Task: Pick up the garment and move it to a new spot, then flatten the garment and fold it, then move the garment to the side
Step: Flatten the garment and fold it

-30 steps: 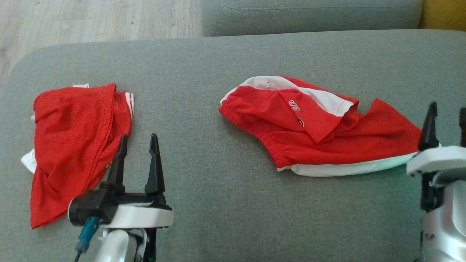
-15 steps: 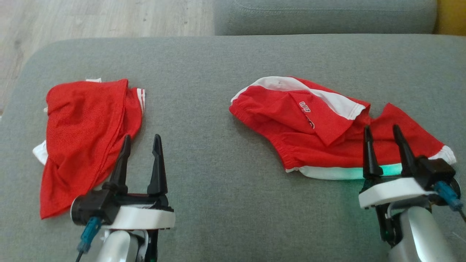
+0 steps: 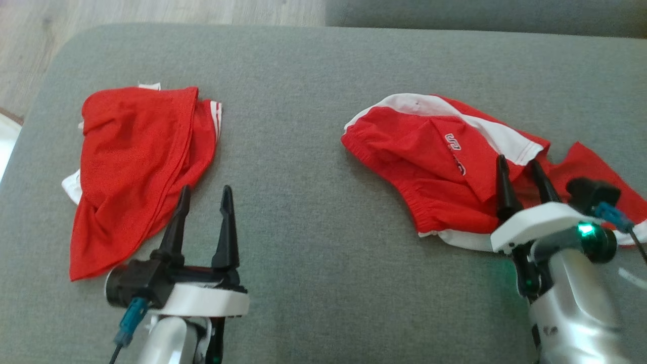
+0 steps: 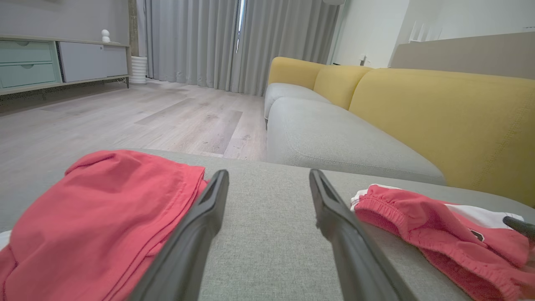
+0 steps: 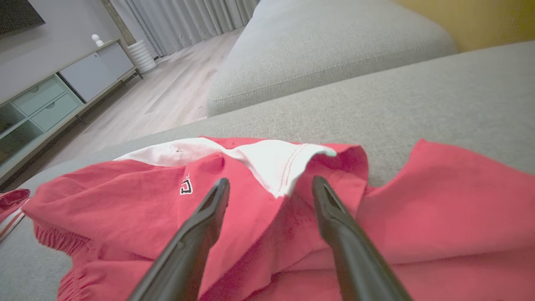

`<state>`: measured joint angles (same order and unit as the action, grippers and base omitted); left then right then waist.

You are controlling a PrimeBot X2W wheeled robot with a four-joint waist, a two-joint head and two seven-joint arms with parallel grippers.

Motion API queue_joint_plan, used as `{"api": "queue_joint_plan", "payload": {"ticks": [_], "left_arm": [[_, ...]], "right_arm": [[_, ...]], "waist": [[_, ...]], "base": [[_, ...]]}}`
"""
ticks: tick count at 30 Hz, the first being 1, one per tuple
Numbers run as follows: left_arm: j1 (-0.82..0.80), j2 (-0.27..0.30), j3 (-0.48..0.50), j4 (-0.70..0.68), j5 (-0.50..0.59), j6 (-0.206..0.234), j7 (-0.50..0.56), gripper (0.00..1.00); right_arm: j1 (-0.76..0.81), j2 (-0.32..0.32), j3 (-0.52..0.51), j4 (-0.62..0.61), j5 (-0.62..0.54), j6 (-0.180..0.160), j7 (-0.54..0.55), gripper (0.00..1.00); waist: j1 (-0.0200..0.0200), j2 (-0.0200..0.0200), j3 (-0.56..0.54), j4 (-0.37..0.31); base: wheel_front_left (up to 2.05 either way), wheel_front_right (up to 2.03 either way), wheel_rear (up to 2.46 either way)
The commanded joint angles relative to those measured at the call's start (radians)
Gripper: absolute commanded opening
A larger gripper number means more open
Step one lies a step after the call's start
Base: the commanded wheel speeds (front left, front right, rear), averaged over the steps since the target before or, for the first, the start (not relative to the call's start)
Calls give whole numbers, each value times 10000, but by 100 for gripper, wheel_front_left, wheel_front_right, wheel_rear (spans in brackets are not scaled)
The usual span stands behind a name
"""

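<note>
A crumpled red garment [image 3: 434,167] with white panels and an elastic waistband lies on the right of the grey cushion [image 3: 313,202]. My right gripper [image 3: 516,162] is open and low over its middle, its two fingers astride a raised red and white fold [image 5: 292,167], with nothing held. In the right wrist view the gripper [image 5: 269,182] points at that fold. My left gripper [image 3: 206,189] is open and empty over bare cushion, next to a second red garment [image 3: 136,167] lying folded at the left. The left wrist view has the left gripper [image 4: 267,175] between both garments [image 4: 439,225].
Wooden floor [image 3: 126,10] lies beyond the cushion's far left edge. Another grey seat [image 4: 334,138] with yellow backrests [image 4: 439,117] stands behind. A cabinet [image 4: 50,62] and curtains [image 4: 209,42] are far across the room.
My right gripper has come in from the right edge to over the crumpled garment's middle. The head camera has tilted and shifted. The left gripper and both garments have stayed put.
</note>
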<state>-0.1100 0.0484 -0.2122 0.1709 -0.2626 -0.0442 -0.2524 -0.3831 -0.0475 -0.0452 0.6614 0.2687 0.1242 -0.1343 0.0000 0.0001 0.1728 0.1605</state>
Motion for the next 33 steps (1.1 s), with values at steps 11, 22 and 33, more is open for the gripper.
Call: {"api": "queue_joint_plan", "payload": {"ticks": [11,22,33], "left_arm": [[-808,18,-13,-263,-138,-3,-93,100],[-1212,18,-623,-291,-551,110,-93,100],[-1164,18,-657,-325,-698,288,-93,100]], "right_arm": [[-2636,-262,-283,420,-77,65,300,0],[-6251,-2258,-3050,2199,-1423,65,554,0],[-7193,-2956,-4658,4016,-3892,65,6,100]], "waist": [[0,-1,565,441],[0,-1,1182,1358],[0,-1,1108,1302]], "base": [[0,0,0],[0,0,0],[0,0,0]]}}
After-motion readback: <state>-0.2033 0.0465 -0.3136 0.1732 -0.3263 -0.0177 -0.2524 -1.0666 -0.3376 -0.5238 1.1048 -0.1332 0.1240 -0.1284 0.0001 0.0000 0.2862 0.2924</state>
